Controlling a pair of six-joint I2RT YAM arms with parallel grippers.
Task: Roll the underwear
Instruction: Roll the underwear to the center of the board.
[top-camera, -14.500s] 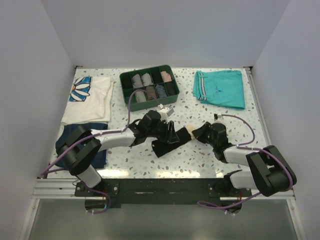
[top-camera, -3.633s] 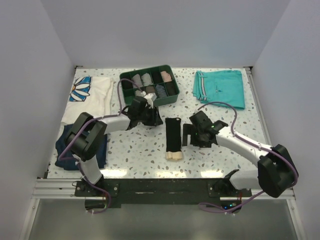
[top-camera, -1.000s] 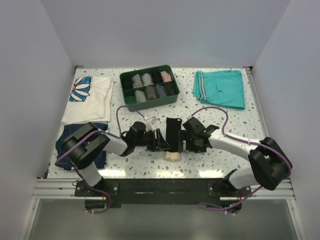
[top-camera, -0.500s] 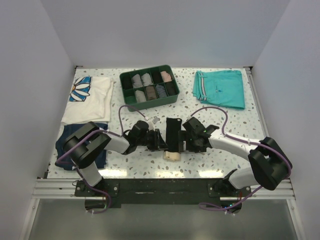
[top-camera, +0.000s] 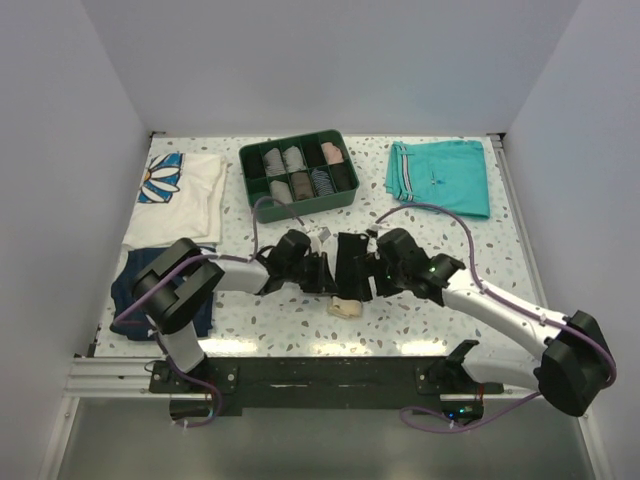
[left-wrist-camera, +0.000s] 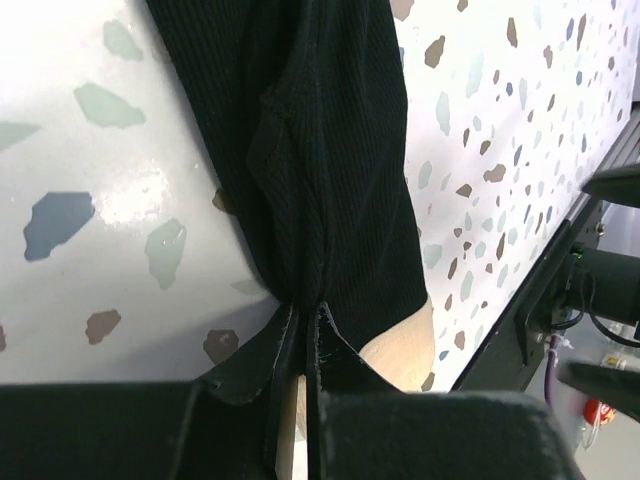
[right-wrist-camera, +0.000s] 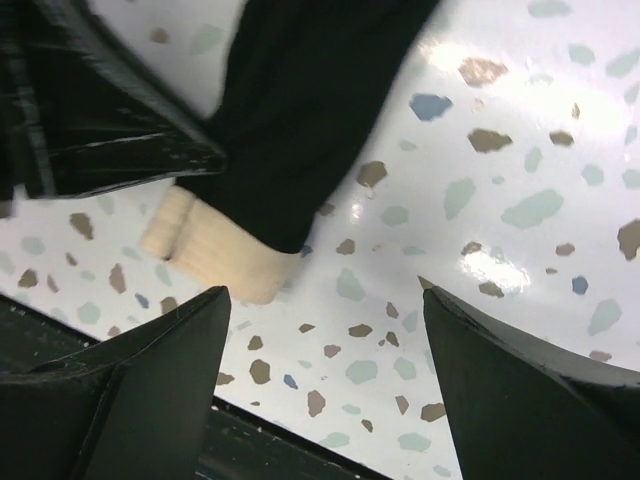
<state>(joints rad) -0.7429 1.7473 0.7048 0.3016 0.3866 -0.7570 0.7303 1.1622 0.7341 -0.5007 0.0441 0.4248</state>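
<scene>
The underwear (top-camera: 349, 262) lies as a folded strip at frame centre. The left gripper (left-wrist-camera: 303, 318) pinches its edge; the right gripper (right-wrist-camera: 325, 290) hangs wide open. Rolling seems about to start, so the right one probably must grip first.

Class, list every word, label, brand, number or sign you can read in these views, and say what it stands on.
None can be read. The white T-shirt bears only a daisy picture, no lettering; the underwear, green tray and teal shorts show no legible label.
</scene>
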